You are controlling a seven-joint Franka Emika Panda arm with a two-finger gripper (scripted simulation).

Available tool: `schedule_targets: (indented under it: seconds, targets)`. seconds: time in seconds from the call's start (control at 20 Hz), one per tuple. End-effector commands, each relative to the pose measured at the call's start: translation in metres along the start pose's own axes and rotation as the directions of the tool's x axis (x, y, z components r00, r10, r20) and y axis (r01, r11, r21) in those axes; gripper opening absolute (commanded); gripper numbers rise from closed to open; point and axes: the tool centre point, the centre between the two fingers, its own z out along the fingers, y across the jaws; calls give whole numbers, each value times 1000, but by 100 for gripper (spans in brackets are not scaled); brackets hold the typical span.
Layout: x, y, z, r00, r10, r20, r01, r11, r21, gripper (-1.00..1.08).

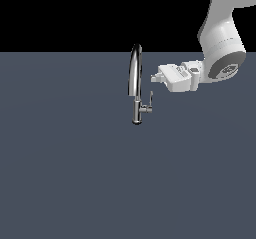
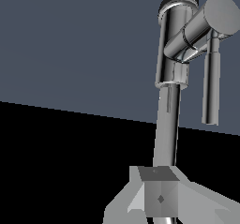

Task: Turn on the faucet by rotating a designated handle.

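Note:
The chrome faucet [image 1: 135,78] stands upright on the grey floor, with its arched spout edge-on in the exterior view. The handle [image 1: 150,101], a thin lever on a short stub, sticks out from the stem toward the exterior view's right. My gripper [image 1: 154,77] hovers just above the lever and beside the spout, touching neither. Its fingers look pressed together with nothing between them. In the wrist view the stem of the faucet [image 2: 168,124], the stub and the handle [image 2: 211,87] loom close beyond my gripper [image 2: 159,190].
A flat grey floor [image 1: 65,173] stretches all around the faucet. My white arm [image 1: 220,38] comes in from the upper part of the exterior view's right.

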Motion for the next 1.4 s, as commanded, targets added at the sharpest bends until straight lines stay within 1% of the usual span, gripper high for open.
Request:
schedule_targets:
  seconds: [0.0,0.1,0.25,0.45,0.6,0.9,1.35]
  targets:
    - [19,0,2,998,45,40,-47,998,46,-100]
    - [32,1,3,995,73,67,-78,994,75,-100]
    - [47,2,6,989,106,100,-117,987,108,-100]
    - [60,4,9,983,132,128,-149,980,134,-100]
    - [62,4,10,981,137,135,-156,978,140,-100]
    - [62,4,10,982,136,134,-154,978,139,-100]
    - [54,22,12,982,136,134,-154,978,139,-100]
